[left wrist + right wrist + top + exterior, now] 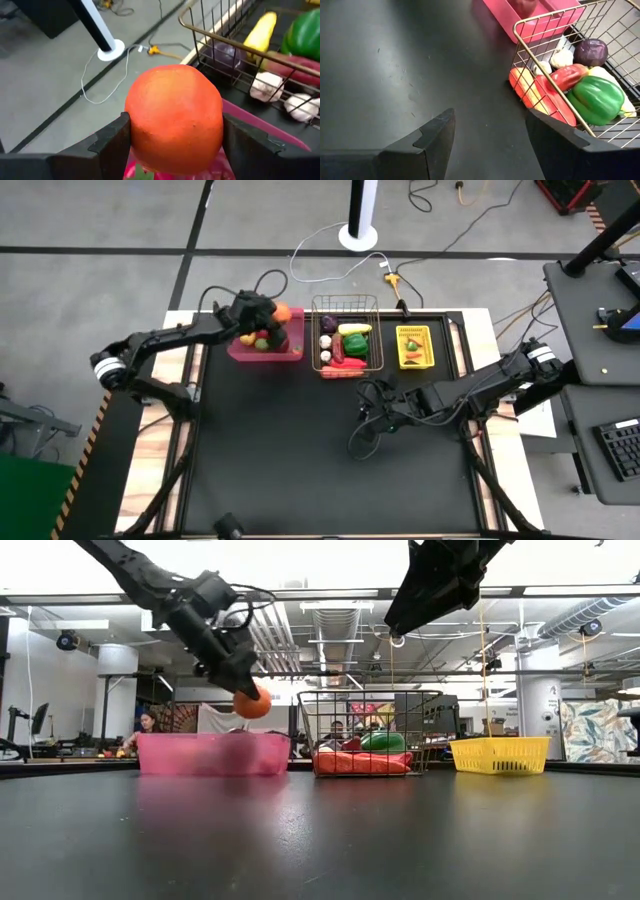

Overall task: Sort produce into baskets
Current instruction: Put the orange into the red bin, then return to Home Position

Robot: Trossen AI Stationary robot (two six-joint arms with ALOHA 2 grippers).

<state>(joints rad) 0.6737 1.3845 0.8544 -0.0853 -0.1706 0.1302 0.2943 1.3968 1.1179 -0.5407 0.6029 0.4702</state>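
- Jaws first: the left gripper point(172, 137) is clamped on the orange point(173, 120), one finger pressed on each side, holding it in the air right above the pink bin point(266, 345).
- From table height, the orange point(252, 703) hangs just over the bin's rim point(212, 754), not yet down inside.
- Judgement call: this looks like the drop-off. The tidy way is to centre the orange over the bin, sink a little lower, then part the jaws so it settles instead of bouncing out.
- Fruit is already piled in that bin, so a round orange may well roll; releasing low and away from the walls seems wise.
- Next door, just beside the pink bin, sits the wire basket point(347, 340) along the far edge of the surface point(330, 470), holding a green pepper point(596, 99), a purple onion point(590, 51), garlic point(266, 85) and red pieces.
- Its near wall stands close to the left arm's path, so drifting that way risks a knock.
- Further along the far edge, the yellow bin point(414, 346) sits apart.
- The right gripper point(490, 145) waits over the bare middle of the surface, jaws spread wide and holding nothing, well clear of the drop.
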